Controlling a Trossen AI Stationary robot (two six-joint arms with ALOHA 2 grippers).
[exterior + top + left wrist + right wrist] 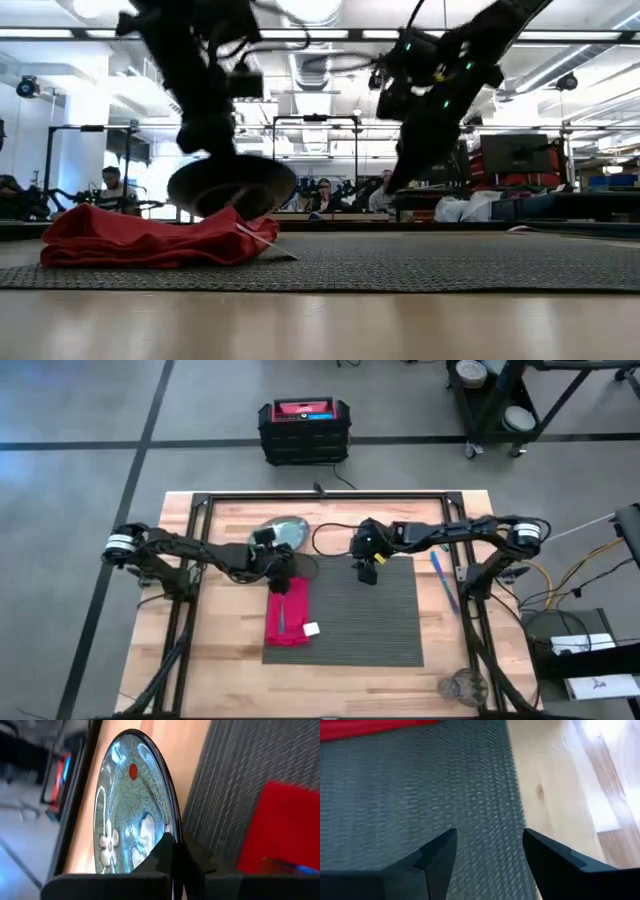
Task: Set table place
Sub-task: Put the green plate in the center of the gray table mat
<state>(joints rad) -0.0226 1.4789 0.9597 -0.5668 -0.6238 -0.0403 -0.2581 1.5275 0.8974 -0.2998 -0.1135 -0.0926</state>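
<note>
Light wood table (215, 650) carries the placemat (370, 615) with the red napkin (288, 610) already on it. Left gripper (175, 851) pinches the rim of the plate (125, 805), held off the table just beyond the napkin. Right gripper (487, 850) hovers spread and empty above the mat. Blue utensil (443, 580) and glass (462, 686) wait beside the mat; I judge setting roughly half done.

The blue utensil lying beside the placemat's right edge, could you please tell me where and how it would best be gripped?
Probably at mid-handle, from straight above. The blue utensil lies flat on the bare wooden table, just off the placemat, so only its thin sides offer purchase; the fingers should close across its length. The open right gripper is nearest, while the left gripper holds the plate.
</note>
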